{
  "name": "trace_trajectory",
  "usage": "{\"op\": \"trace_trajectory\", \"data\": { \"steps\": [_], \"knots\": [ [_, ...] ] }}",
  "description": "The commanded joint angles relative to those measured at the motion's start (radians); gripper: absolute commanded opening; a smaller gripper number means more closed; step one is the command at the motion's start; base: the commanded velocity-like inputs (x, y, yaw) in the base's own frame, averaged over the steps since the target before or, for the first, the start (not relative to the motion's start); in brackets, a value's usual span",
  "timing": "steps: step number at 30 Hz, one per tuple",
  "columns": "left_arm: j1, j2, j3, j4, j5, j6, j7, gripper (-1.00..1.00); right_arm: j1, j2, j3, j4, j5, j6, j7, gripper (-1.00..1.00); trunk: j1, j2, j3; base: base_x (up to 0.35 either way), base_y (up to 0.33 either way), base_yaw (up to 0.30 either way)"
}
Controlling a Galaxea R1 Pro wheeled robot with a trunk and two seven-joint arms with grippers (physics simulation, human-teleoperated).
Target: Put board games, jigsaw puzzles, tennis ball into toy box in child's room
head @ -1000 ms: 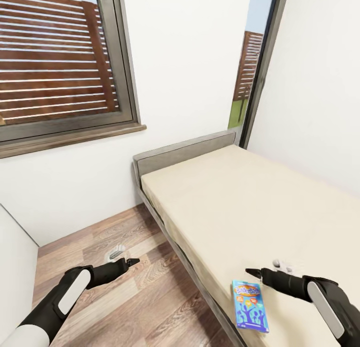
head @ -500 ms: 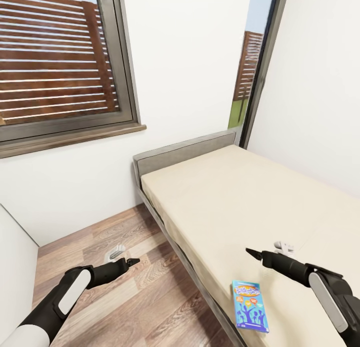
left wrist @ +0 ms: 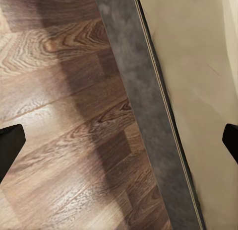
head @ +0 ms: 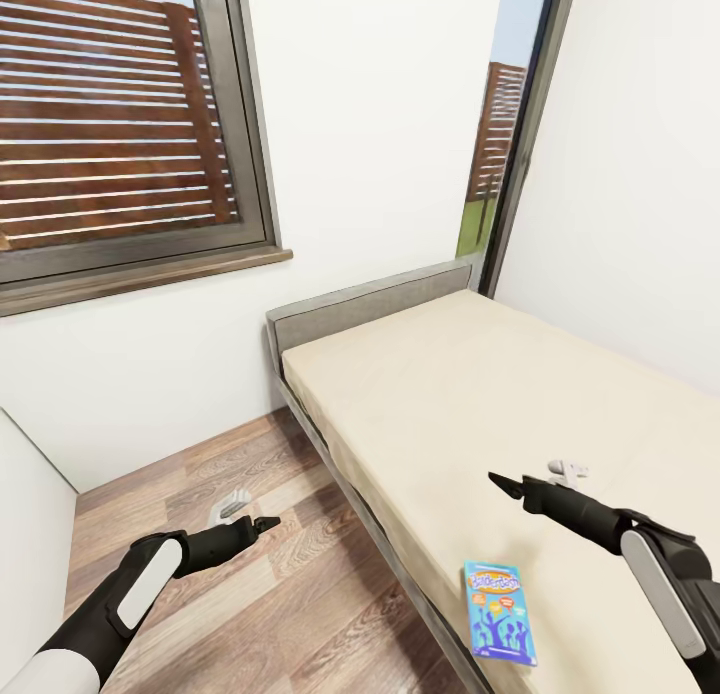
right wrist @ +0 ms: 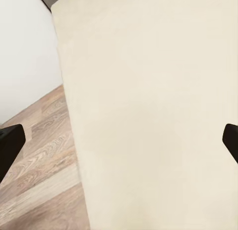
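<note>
My right gripper hangs over the wide low bed with the cream mattress and grey padded headboard, above the mattress some way in from its floor-side long edge. In the right wrist view its two dark fingertips sit at opposite borders of the picture, so the claw stands wide and holds nothing, with bare cream mattress between the tips and a strip of wood-plank floor beside it.

The small flat blue printed board game box lies on the mattress close to the floor-side long edge, towards the foot end, nearer to me than my right claw and apart from it.

My left gripper is out over the brown wood-plank floor, beside the bed and clear of it. Its wrist view also shows dark fingertips at the two far borders, so this claw is spread wide and empty too, with floor planks, the grey bed frame and the cream mattress side running between them.

A dark-framed window with a brown slatted fence behind it sits in the white wall beyond the headboard.
</note>
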Motion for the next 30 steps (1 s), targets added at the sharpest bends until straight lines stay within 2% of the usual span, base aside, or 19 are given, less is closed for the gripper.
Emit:
{"op": "trace_trajectory", "data": {
  "steps": [1, 14, 30],
  "knots": [
    [-0.001, 0.001, -0.001, 0.000, 0.002, 0.002, -0.001, 1.00, 0.000, 0.000, -0.002, -0.011, -0.005, 0.009, 0.001, 1.00, 0.000, 0.000, -0.001, 0.000, 0.000, 0.000],
    [-0.001, 0.001, 0.001, 0.000, 0.004, 0.002, -0.002, 1.00, 0.001, 0.000, -0.003, -0.054, -0.006, 0.054, 0.002, 1.00, 0.000, 0.000, -0.001, 0.000, 0.000, 0.000],
    [-0.001, 0.001, 0.003, 0.001, 0.006, 0.001, -0.003, 1.00, 0.001, 0.000, -0.004, -0.058, -0.006, 0.067, 0.002, 1.00, 0.000, 0.000, -0.001, 0.000, 0.000, 0.000]
  ]
}}
